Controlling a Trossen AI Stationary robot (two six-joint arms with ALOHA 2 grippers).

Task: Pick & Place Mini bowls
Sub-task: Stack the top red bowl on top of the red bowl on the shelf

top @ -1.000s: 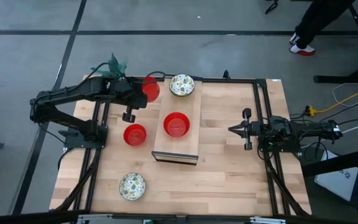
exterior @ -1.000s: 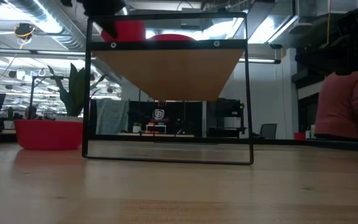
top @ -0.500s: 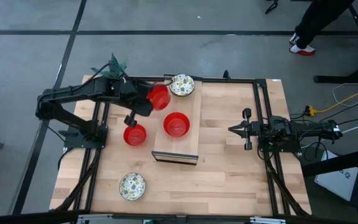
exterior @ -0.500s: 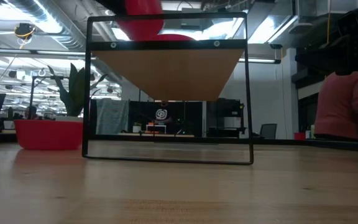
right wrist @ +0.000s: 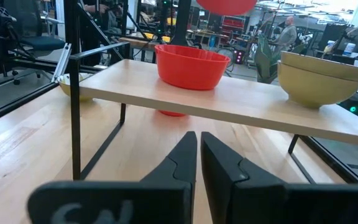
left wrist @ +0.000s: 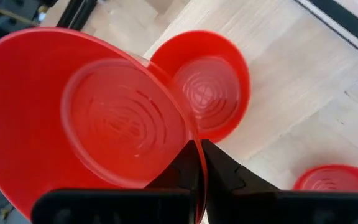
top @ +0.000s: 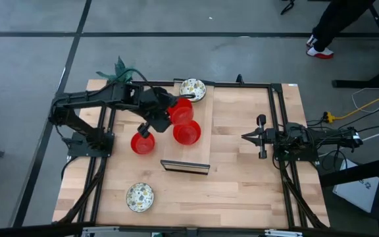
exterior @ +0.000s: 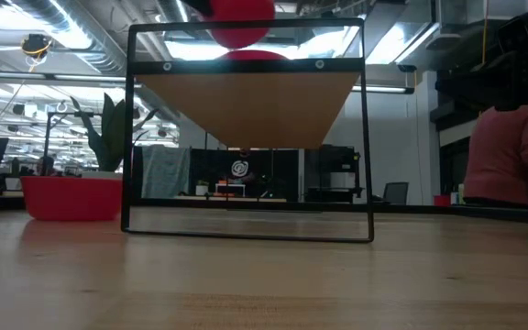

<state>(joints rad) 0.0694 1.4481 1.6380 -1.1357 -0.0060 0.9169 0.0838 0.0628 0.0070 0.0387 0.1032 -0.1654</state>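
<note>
My left gripper [top: 171, 113] is shut on a red mini bowl [top: 182, 110] that hangs above the wooden shelf [top: 202, 112]; the same bowl [exterior: 241, 16] shows at the top of the low view. Just beside and below it a second red mini bowl [top: 188, 133] stands on the shelf. A speckled mini bowl [top: 192, 89] stands at the shelf's far end. A third red one [top: 143, 143] rests on the table left of the shelf, and another speckled one [top: 139, 196] near the front. My right gripper [top: 247, 137] waits shut at the right, pointing level. My left gripper pinches the held red bowl's rim [left wrist: 193, 151], one finger [left wrist: 178, 171] inside the bowl and one [left wrist: 225, 171] outside. The fingers slant down from the table's left. The bowl is lifted clear above the shelf and tilted, its hollow turned toward the wrist.
The shelf is a wooden board on a black wire frame [exterior: 246, 225], with open room beneath. A small potted plant [top: 119, 68] stands at the far left corner. Black rails [top: 278, 118] frame the table. A person's legs [top: 324, 33] show on the floor beyond.
My left gripper has carried the red bowl from the shelf's far left corner toward the table's right and a little nearer, over the shelf beside the red bowl there. The wrist has rolled and the bowl has tipped. The fingers stayed shut on it.
</note>
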